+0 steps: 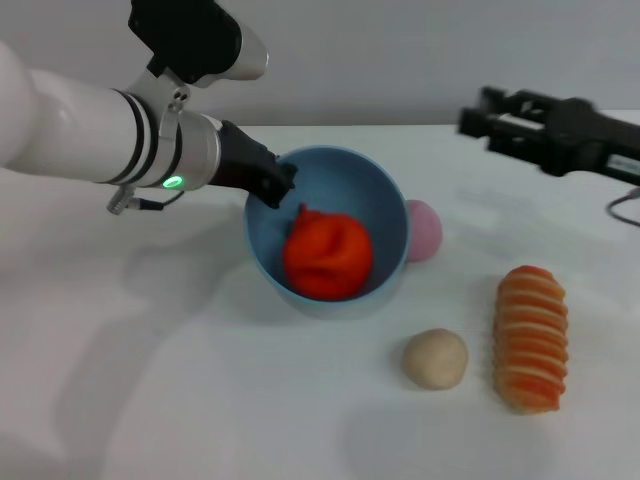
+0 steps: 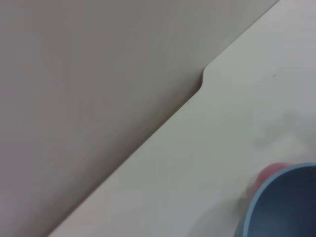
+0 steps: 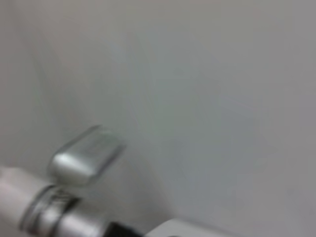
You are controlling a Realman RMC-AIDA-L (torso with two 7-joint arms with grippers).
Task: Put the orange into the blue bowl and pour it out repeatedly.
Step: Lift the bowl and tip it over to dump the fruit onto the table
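Orange [image 1: 327,256] inside tilted blue bowl [image 1: 375,195], left end effector [image 1: 278,185] on rim.

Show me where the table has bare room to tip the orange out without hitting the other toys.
Bare table lies in front of and to the left of the tilted blue bowl, which the left gripper holds at its rim with the orange inside. To the right it is crowded: pink ball, beige ball, striped loaf. The right gripper hovers farther right.

L fingers [image 1: 272,183] gripping tilted blue bowl [image 1: 385,200], orange [image 1: 327,254] inside
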